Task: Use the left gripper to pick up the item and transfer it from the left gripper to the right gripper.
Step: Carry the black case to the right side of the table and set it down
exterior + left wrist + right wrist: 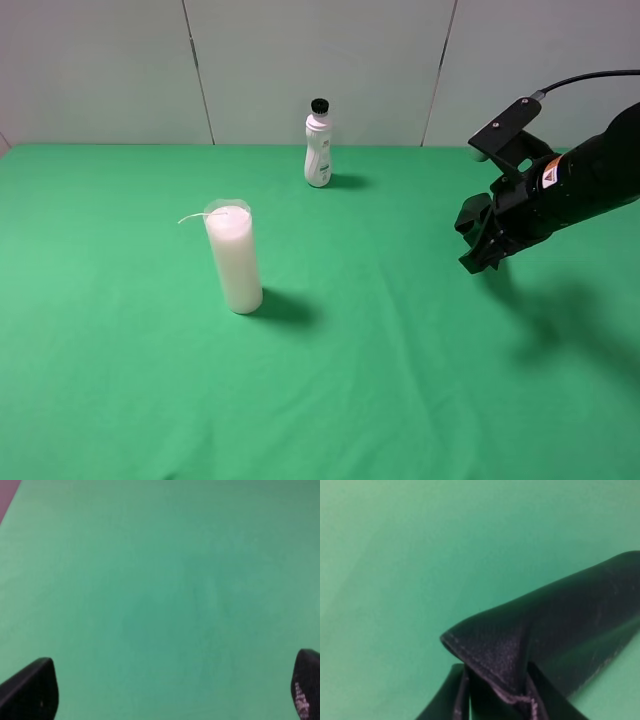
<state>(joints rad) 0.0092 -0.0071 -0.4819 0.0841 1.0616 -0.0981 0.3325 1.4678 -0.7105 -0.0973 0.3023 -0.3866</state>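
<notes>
The item [560, 625], a black leather-like pouch with stitched edges, fills the right wrist view and is pinched at its near end, hanging above the green cloth. In the exterior high view my right gripper [485, 243] hovers over the right side of the table, shut on the item, which is hard to tell apart from the black claw there. My left gripper [167, 695] is out of the exterior view. Its wrist view shows two fingertips [30, 692] far apart, open, with only bare cloth between them.
A tall white candle in glass [233, 258] stands left of centre. A small white bottle with a black cap [318, 150] stands at the back near the wall. Green cloth [380, 360] covers the table.
</notes>
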